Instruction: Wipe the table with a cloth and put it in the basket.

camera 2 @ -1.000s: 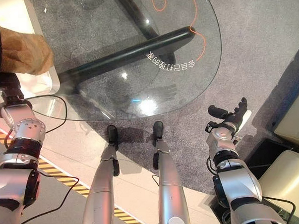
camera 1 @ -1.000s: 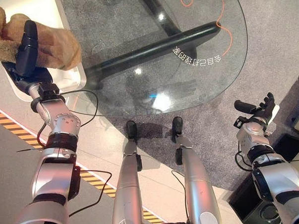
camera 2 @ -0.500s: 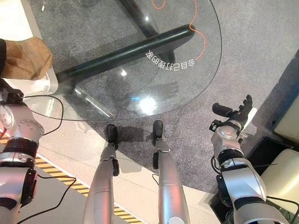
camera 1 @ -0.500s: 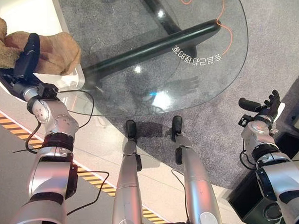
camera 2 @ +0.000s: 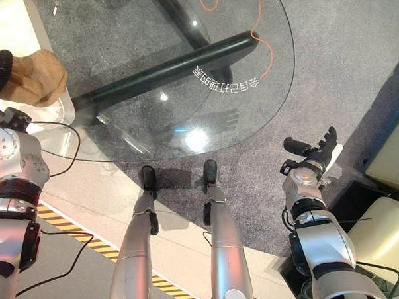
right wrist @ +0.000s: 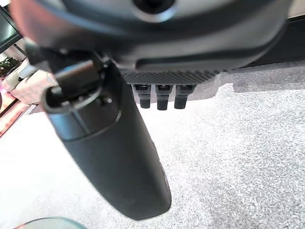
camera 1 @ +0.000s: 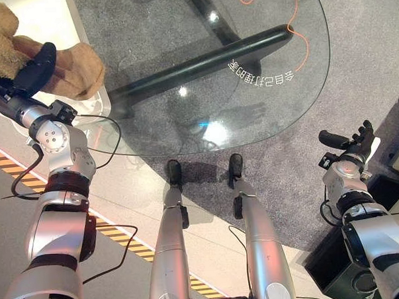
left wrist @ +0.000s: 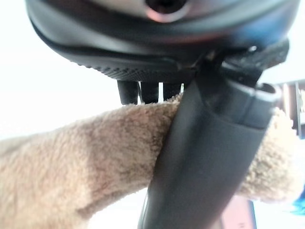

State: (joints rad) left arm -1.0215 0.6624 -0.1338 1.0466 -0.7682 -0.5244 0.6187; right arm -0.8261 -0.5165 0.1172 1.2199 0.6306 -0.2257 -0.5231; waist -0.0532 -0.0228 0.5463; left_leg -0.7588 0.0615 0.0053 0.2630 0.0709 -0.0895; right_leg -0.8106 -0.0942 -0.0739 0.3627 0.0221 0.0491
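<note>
Nearest the robot, at about four o'clock in the left eye view, the right hand [camera 1: 350, 145] hangs beside the table over grey carpet, fingers straight and spread, holding nothing. Over the last second it has drifted only slightly outward and plays no part in the work.

Farther out, the round glass table [camera 1: 315, 65] spreads from the centre toward twelve o'clock. Its top is clear and glossy, throwing back bright ceiling glare and a faint reflection of a hand. A dark tubular base bar and an orange cord show through it, with a curved line of white lettering on the glass.

At about ten o'clock, the left hand [camera 1: 30, 67] grips the brown cloth [camera 1: 73, 69], thumb clamped across it and fingers curled behind, as the left wrist view confirms. The cloth is thick, fuzzy terry, bunched into soft lumps. In the last second the hand has lowered slightly and turned at the wrist, keeping the cloth over the white, smooth, round-cornered container [camera 1: 97, 104] just beside the table, likely the basket.

This suggests wiping is finished and the drop-off is under way; the cloth is not yet released.
</note>
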